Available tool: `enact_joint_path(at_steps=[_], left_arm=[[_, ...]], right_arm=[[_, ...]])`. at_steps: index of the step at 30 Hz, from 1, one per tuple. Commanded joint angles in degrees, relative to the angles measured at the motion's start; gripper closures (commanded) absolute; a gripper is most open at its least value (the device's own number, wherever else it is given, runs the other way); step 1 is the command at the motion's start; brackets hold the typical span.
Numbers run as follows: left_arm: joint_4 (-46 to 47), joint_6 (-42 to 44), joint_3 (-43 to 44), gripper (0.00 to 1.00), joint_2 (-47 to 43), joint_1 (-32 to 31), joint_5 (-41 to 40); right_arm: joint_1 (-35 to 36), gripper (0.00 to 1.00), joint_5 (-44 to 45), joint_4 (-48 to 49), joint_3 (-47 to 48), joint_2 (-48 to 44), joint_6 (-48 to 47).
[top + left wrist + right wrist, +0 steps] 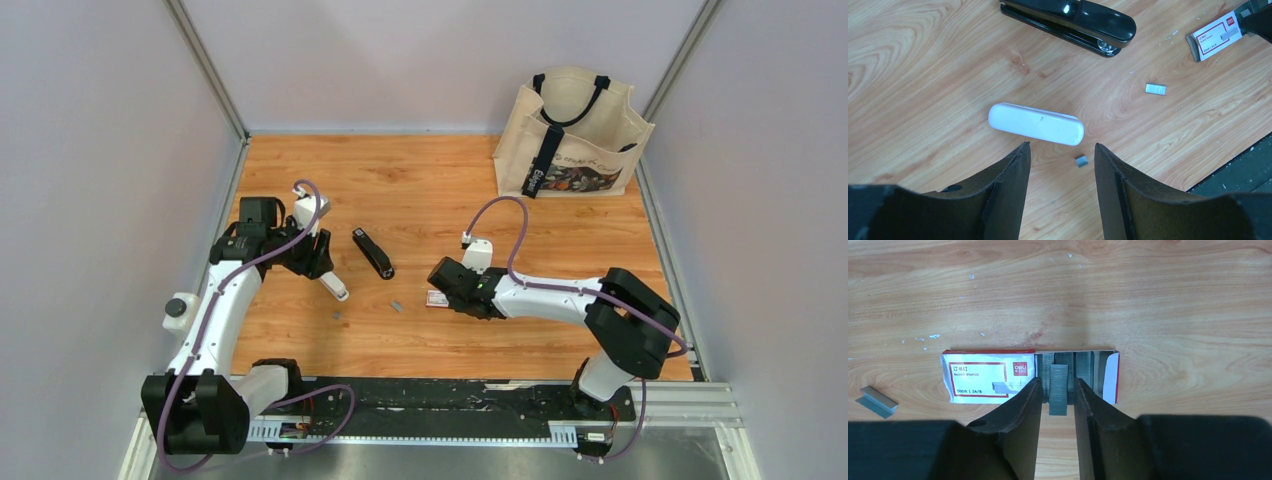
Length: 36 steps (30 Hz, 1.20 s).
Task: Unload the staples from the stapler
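My left arm [215,300] and right arm [540,292] are white tubes with chunky black joints. A purple cable [500,199] loops along each. Both stand on the black rail [440,397], one at each end. My left gripper [1062,146] has black wedge fingers [1003,192].

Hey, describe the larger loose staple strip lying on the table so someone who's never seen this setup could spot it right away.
On the wooden table, find the black stapler and the red-and-white staple box. The staple strip lies alone on bare wood just off the box's closed end. It is longer than the tiny staple piece by the white oblong object, and it lies outside the box.
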Motion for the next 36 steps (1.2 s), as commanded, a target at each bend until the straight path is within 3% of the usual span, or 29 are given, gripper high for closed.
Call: enact_joint_path(at_steps=[1, 14, 18, 24, 36], left_arm=[[0.72, 1.34, -0.13, 0.41, -1.11, -0.23, 0.49], [0.19, 1.60, -0.13, 0.41, -1.55, -0.23, 0.49], [0.19, 1.61, 0.13, 0.41, -1.64, -0.23, 0.40], [0.11, 1.43, 0.22, 0.41, -1.55, -0.23, 0.58], [0.02, 1.69, 0.22, 0.41, -1.64, -0.23, 0.40]], right_arm=[[0.05, 0.66, 1.00, 0.68, 1.29, -0.78, -0.28], [2.16, 0.68, 3.11, 3.14, -4.24, -8.86, 0.24], [2.25, 0.80, 2.15, 3.41, -6.97, -12.55, 0.85], [2.25, 0.89, -0.32, 1.56, -5.39, -10.36, 0.16], [1.81, 0.94, -3.04, 1.91, -3.81, -7.28, -1.34]])
